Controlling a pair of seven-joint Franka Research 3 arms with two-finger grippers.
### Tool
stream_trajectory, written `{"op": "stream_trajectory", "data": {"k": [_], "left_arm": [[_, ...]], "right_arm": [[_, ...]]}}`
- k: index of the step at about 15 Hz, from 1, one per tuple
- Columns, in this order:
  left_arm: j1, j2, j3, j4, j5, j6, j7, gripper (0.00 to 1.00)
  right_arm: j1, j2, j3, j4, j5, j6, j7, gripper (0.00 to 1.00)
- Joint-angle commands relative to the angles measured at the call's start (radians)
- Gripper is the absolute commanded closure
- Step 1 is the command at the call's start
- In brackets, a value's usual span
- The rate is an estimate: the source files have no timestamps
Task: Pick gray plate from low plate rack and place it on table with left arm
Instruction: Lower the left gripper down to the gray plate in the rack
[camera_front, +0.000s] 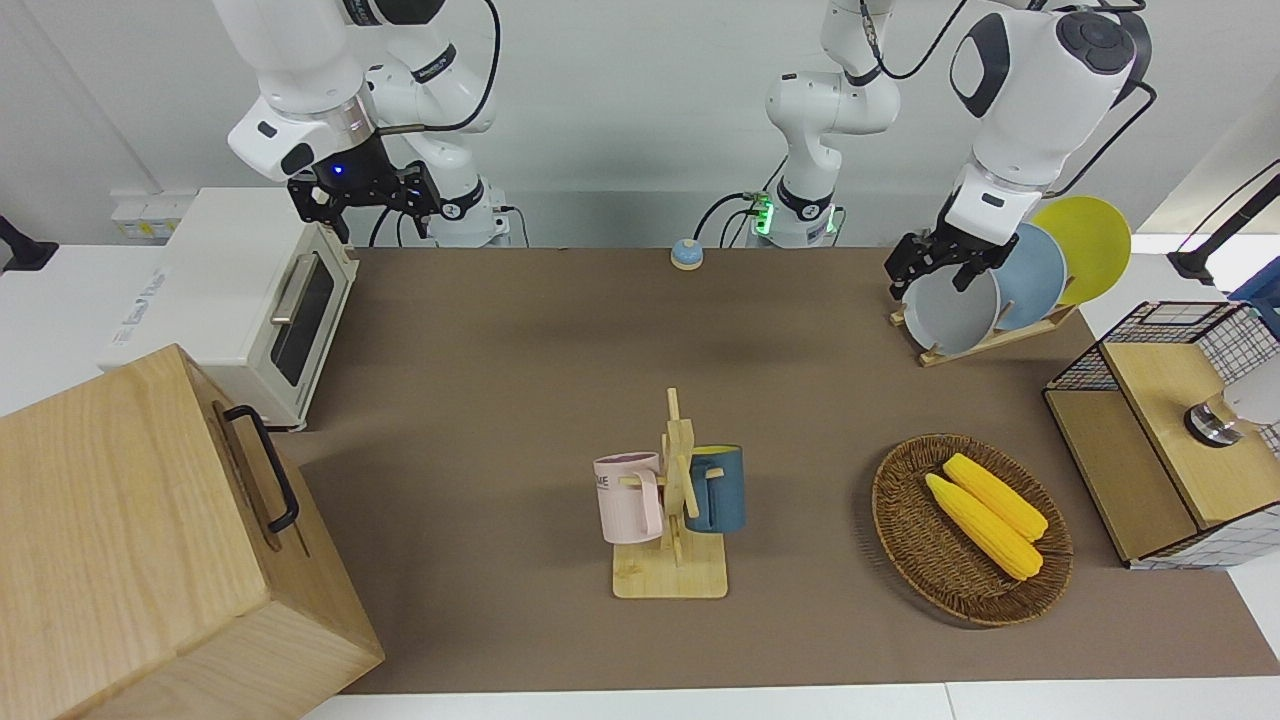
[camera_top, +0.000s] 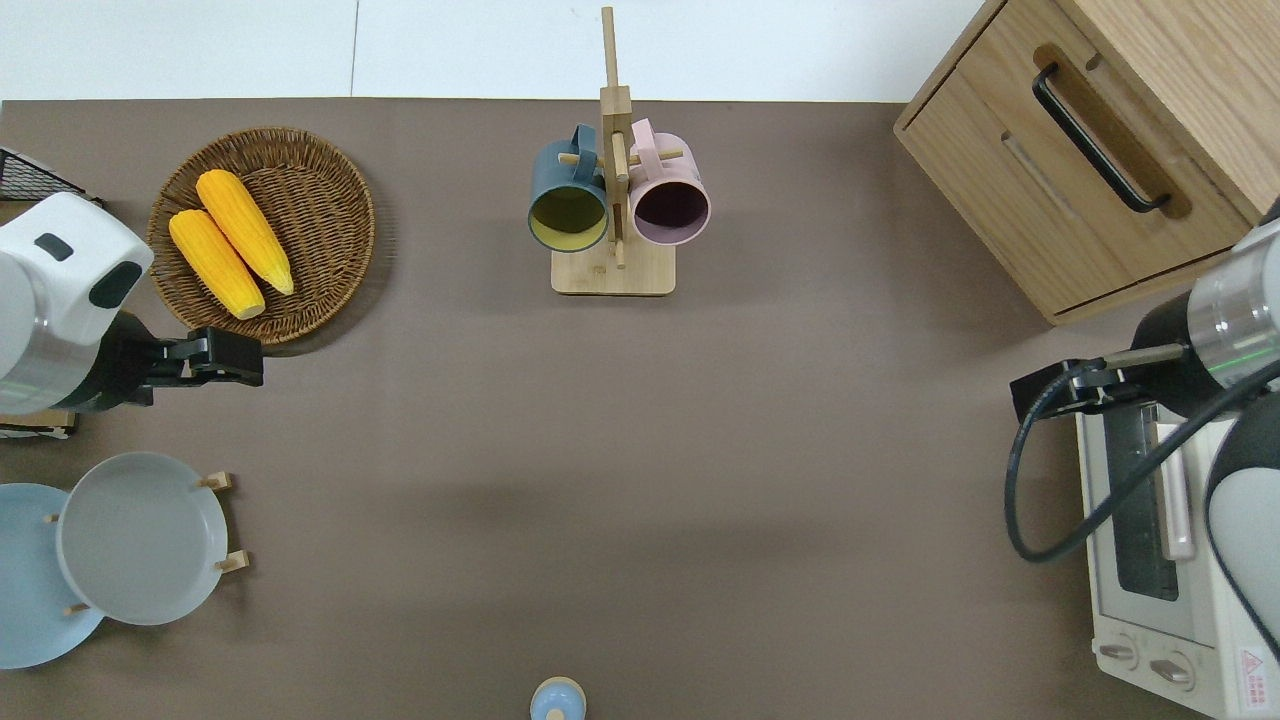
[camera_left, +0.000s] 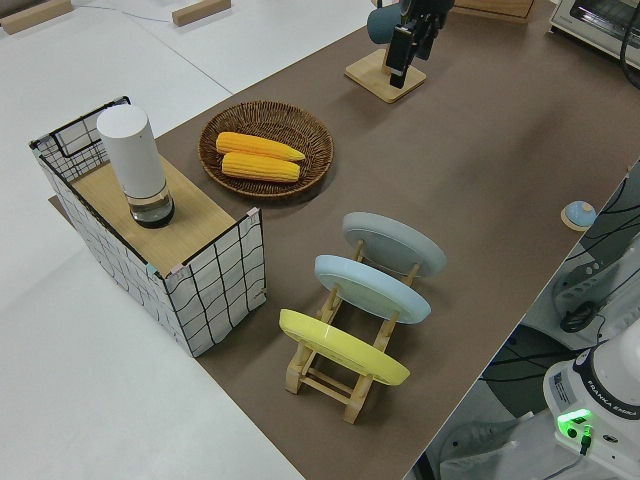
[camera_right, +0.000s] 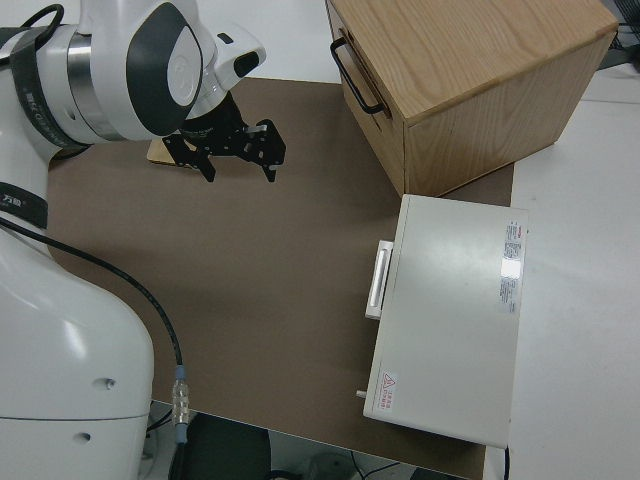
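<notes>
Overhead view shows the left gripper (camera_top: 235, 358) up in the air over bare table (camera_top: 640, 480) between the wicker basket (camera_top: 330, 250) and the plate rack (camera_top: 222, 521). It is not touching the gray plate (camera_top: 140, 538). The plate leans in the rack's slot nearest the middle of the table, with a light blue plate (camera_top: 25, 590) in the next slot. From the front, the gripper (camera_front: 930, 262) appears just at the gray plate's (camera_front: 950, 315) upper rim, with its fingers spread apart and empty.

The two views disagree on how close the gripper is to the rim, so a misjudged descent is the main risk. If a finger lands on the plate's face instead of straddling the rim, it could push the plate back against the blue one or tip the light rack. A shallow grip on the smooth rim could let the plate slip as it is lifted off the pegs. Dragging it sideways might catch a peg and pull the rack along.

The yellow plate (camera_front: 1085, 245) is out of the overhead frame, and the blue plate is cut off at its edge. The left wrist hides part of the blue plate from the front. In the left side view the gripper (camera_left: 410, 40) is cut off at the top edge. The right arm is parked, its gripper (camera_right: 240, 148) open.
</notes>
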Motion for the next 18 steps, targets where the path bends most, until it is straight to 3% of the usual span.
{"op": "stream_trajectory", "data": {"k": [1, 5, 8, 13, 18], "left_arm": [[0.002, -0.007, 0.007, -0.036, 0.117, -0.008, 0.039, 0.0], [0.015, -0.008, 0.056, -0.039, 0.171, -0.008, 0.151, 0.0], [0.012, -0.025, 0.139, -0.051, 0.191, -0.002, 0.283, 0.0], [0.012, -0.154, 0.233, -0.25, 0.192, 0.1, 0.351, 0.0], [0.012, -0.217, 0.265, -0.416, 0.202, 0.179, 0.337, 0.0]], "right_arm": [[-0.023, -0.002, 0.02, 0.007, -0.006, -0.011, 0.012, 0.017], [-0.023, -0.002, 0.021, 0.007, -0.006, -0.011, 0.012, 0.017], [-0.023, -0.002, 0.021, 0.007, -0.005, -0.011, 0.012, 0.017], [-0.023, -0.002, 0.021, 0.007, -0.005, -0.011, 0.012, 0.017], [-0.023, -0.002, 0.021, 0.007, -0.005, -0.011, 0.012, 0.017]]}}
